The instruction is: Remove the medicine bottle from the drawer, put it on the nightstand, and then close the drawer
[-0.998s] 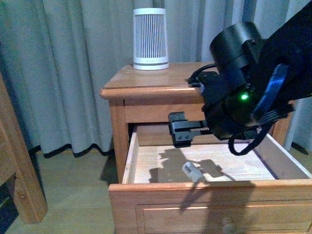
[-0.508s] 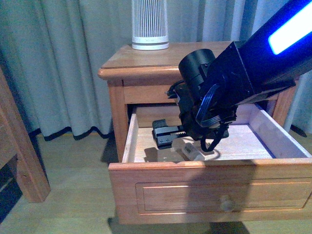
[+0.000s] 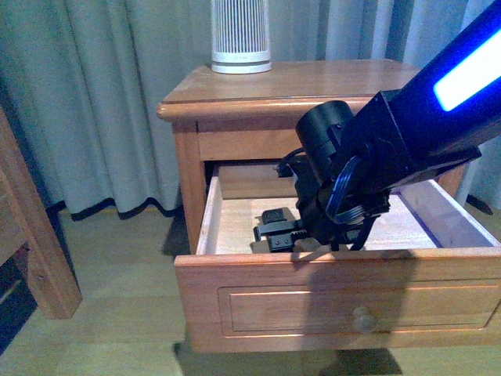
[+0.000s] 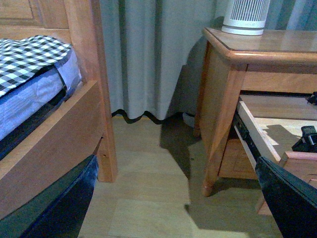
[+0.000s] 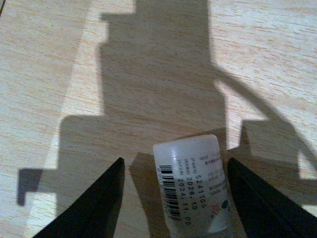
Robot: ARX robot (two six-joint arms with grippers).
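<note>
While spread, my two right fingers [image 5: 99,203] flank the one medicine bottle [image 5: 195,183], lying on its side on the floor of the open drawer [image 3: 313,301]. Left fingers [image 4: 292,193]: two, spread. One nightstand [image 3: 313,78]; one ribbed cylinder [image 3: 240,35] at its surface's back edge.

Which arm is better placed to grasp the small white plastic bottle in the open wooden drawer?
Right: the right gripper is inside the drawer, open fingers either side of the bottle. The left gripper is outside it.
</note>
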